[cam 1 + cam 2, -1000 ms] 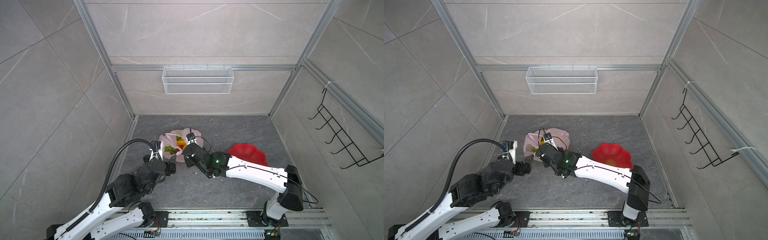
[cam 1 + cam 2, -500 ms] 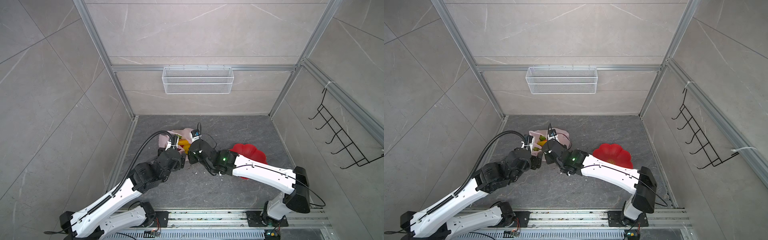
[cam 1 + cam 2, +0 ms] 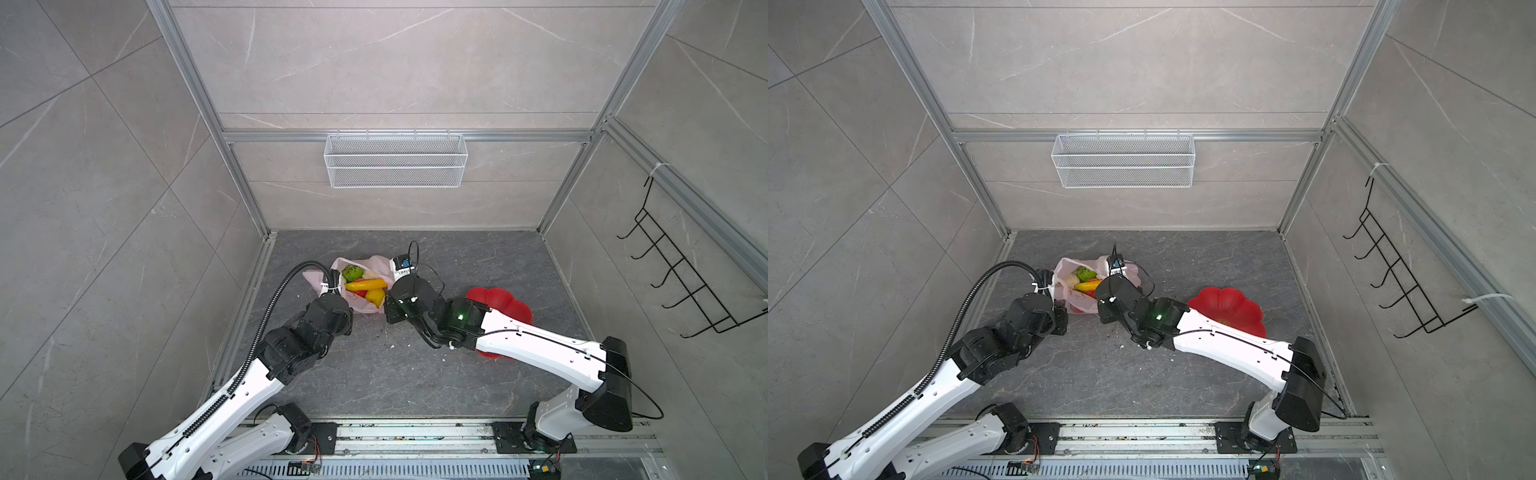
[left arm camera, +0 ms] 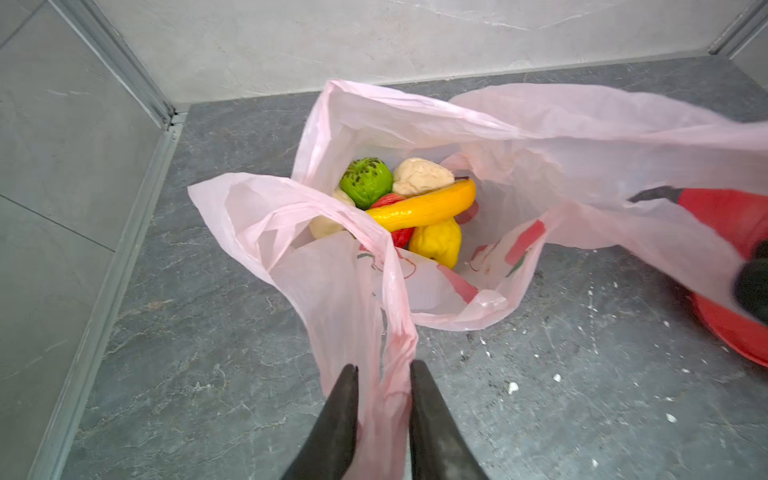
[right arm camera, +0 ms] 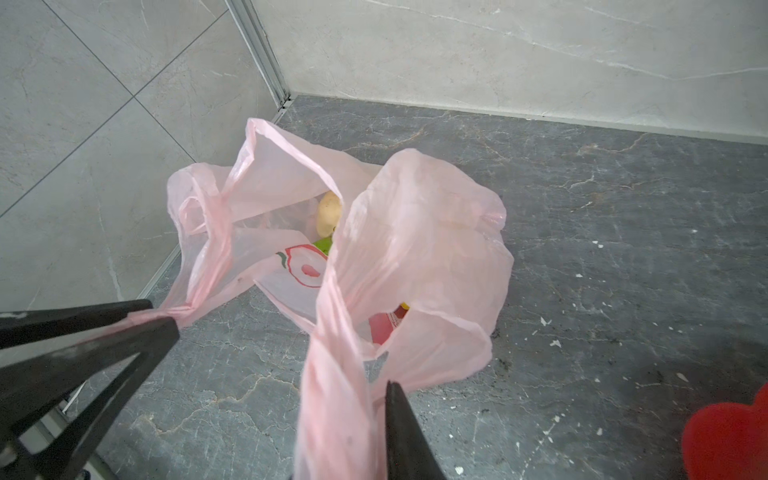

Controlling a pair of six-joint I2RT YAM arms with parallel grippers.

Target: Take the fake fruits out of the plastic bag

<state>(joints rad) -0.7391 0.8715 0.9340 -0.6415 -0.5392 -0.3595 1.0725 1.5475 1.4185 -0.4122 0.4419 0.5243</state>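
The pale-pink plastic bag (image 3: 376, 264) (image 3: 1075, 301) lies on the dark floor near the left wall, its mouth held wide. Inside lie the fake fruits: a yellow banana (image 4: 419, 205) across a green ball (image 4: 366, 180), a cream lump (image 4: 422, 176), a yellow lump (image 4: 436, 241) and a small red one (image 4: 401, 237). My left gripper (image 4: 384, 368) (image 5: 164, 318) is shut on one stretched handle. My right gripper (image 5: 374, 399) is shut on the other handle, which hides one of its fingers. In both top views the wrists cover the grippers.
A red flower-shaped plate (image 3: 511, 303) (image 3: 1229, 307) sits on the floor right of the bag, partly under my right arm. A white wire basket (image 3: 395, 160) hangs on the back wall and a black hook rack (image 3: 681, 282) on the right wall. White crumbs dot the floor.
My left arm has reached forward to the bag and its gripper has shut on a handle. My right gripper has shifted slightly right with its handle, and the bag's mouth is spread wider.
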